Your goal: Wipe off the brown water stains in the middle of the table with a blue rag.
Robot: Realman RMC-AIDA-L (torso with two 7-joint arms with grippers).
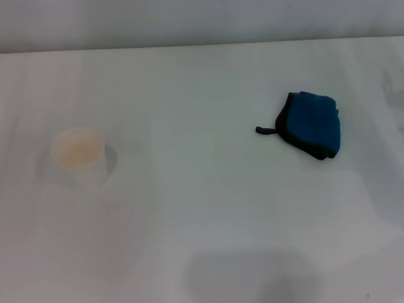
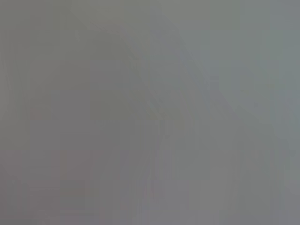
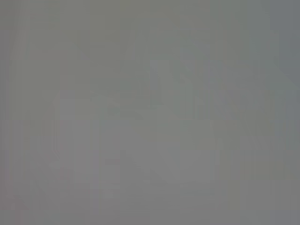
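In the head view the blue rag (image 1: 310, 123) lies folded on the white table (image 1: 202, 208), right of the middle, with black edging and a short black loop tab pointing left. Nothing touches it. The brown water stains do not show on the table surface in this view. Neither gripper appears in the head view. Both wrist views give only a plain grey field, with no fingers and no object in them.
A white paper cup (image 1: 79, 153) with a tan inside stands on the left part of the table. The table's far edge (image 1: 202, 45) runs across the top of the head view. A soft shadow lies near the front middle.
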